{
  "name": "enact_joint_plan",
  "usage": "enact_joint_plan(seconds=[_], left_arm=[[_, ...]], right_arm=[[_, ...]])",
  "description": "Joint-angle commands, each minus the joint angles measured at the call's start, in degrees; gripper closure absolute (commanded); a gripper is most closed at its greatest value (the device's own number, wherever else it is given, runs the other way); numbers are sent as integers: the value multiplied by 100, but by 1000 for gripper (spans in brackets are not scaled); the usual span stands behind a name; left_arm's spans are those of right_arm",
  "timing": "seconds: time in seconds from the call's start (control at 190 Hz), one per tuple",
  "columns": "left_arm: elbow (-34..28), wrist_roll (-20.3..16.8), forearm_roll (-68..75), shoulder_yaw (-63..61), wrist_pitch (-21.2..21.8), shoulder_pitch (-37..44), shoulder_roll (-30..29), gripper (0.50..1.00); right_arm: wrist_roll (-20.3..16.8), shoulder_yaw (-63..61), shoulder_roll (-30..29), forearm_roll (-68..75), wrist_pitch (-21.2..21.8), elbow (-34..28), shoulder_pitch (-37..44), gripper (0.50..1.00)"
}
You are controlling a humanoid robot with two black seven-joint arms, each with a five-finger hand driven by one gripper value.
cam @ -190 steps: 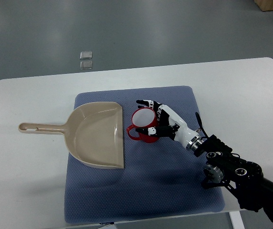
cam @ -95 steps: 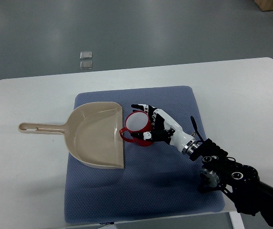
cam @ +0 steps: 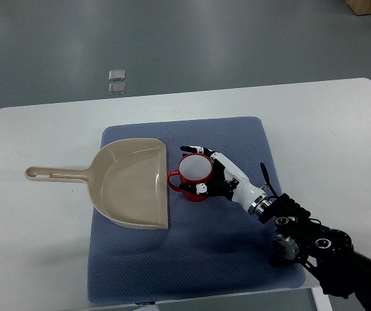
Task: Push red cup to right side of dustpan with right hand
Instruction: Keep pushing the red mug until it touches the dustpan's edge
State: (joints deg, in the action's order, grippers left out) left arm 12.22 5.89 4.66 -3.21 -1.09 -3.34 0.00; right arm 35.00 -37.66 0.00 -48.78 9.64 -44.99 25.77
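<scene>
A red cup (cam: 195, 192) with a white inside stands upright on the blue mat (cam: 211, 259), just right of the beige dustpan (cam: 130, 184). Its handle (cam: 172, 182) points left and reaches the dustpan's open front edge. My right hand (cam: 192, 168) comes in from the lower right and cups the cup's right side. The fingers (cam: 192, 149) curve over the far rim and the thumb (cam: 202, 188) lies at the near side. They are spread against the cup, not closed around it. The dustpan's handle points left across the white table (cam: 36, 240).
The black right forearm (cam: 315, 249) lies over the mat's lower right corner and the table's front edge. Two small clear objects (cam: 117, 81) lie on the grey floor beyond the table. Bare mat shows in front of the cup and dustpan.
The cup slid a little nearer to me, its handle now at the dustpan's edge. The hand and forearm followed it.
</scene>
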Motion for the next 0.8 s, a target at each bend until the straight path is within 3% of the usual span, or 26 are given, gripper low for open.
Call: enact_joint_plan(seconds=[0.0, 0.795], left_arm=[[0, 0, 0, 5, -6, 0, 0, 500], [0, 0, 0, -4, 3, -9, 0, 500]], right_arm=[[0, 4, 0, 0, -41, -115, 7, 568], [0, 145, 0, 298, 11, -335, 147, 564]])
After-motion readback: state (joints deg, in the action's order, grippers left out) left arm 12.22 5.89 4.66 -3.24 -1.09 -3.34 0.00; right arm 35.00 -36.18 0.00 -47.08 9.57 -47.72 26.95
